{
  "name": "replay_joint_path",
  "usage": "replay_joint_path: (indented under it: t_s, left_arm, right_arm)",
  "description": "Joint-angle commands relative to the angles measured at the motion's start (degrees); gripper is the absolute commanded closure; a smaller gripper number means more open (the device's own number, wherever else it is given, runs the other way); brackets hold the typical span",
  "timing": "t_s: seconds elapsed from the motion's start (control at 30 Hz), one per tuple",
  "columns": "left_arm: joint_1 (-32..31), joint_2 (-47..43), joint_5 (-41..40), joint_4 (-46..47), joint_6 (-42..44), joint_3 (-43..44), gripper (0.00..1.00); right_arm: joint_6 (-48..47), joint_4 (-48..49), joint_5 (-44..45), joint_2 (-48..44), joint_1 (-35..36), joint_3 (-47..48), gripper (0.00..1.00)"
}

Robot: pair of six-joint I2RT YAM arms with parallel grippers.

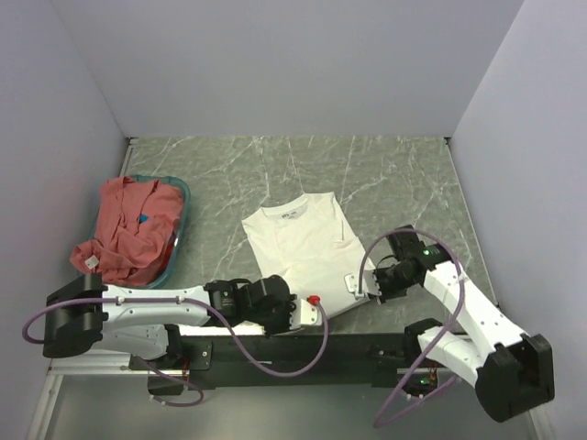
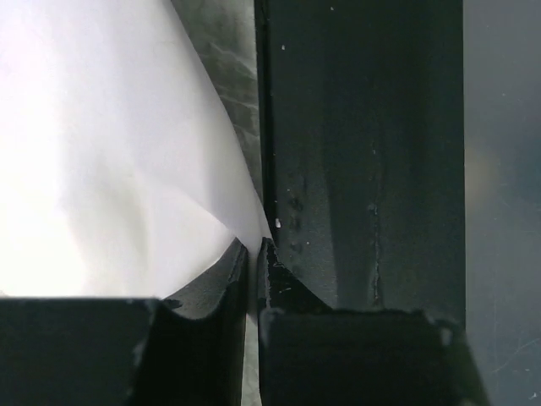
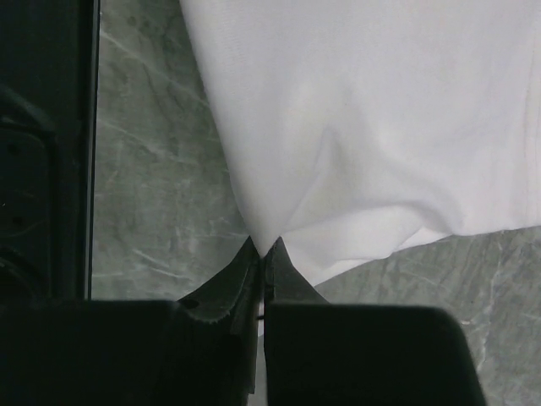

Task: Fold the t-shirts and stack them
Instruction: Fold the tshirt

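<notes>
We note left gripper (image 2: 254, 251) pinching white t-shirt (image 1: 298, 243) at its near-left corner, right gripper (image 3: 265, 249) pinching its near-right corner

A white cloth t-shirt (image 1: 303, 243) lies flat mid-way on the grey marbled bench (image 1: 385, 174); to its left, a salmon-red t-shirt (image 1: 128, 234) sits in a teal plastic basket (image 1: 185, 206).

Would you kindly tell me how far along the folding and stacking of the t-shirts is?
Done: the white t-shirt lies spread flat on the table. In hand: the left gripper and right gripper are each shut on a near hem corner, seemingly ready for a fold. Left: finishing that fold, then the red t-shirt, crumpled in the teal basket; nothing is stacked.
</notes>
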Motion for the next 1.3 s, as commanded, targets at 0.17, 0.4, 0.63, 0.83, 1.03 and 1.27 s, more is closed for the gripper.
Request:
replay_joint_path:
  t_s: [0.17, 0.4, 0.63, 0.83, 1.03, 1.27]
  left_arm:
    - [16.3, -3.8, 2.9, -1.1, 8.7, 2.1, 1.00]
    - [38.1, -1.5, 4.9, 5.0, 15.1, 3.9, 1.00]
    - [53.1, 7.1, 9.1, 13.3, 14.0, 5.5, 1.00]
    - [55.4, 15.9, 8.9, 14.6, 13.8, 9.2, 1.00]
    - [56.0, 19.1, 5.5, 17.1, 12.7, 10.9, 1.00]
    - [56.0, 19.1, 6.0, 20.8, 13.0, 10.4, 0.99]
  right_arm:
    - [8.2, 2.7, -2.7, 23.1, -0.1, 27.8, 1.00]
    - [21.7, 6.3, -4.7, 48.7, 3.8, 59.7, 1.00]
    - [35.7, 14.7, -1.8, 68.9, 7.4, 82.1, 1.00]
    - [41.4, 22.2, 2.8, 75.7, 8.0, 84.1, 1.00]
    - [44.3, 26.9, 6.0, 75.6, 8.0, 82.0, 1.00]
    - [44.4, 29.6, 8.1, 72.4, 7.9, 76.6, 1.00]
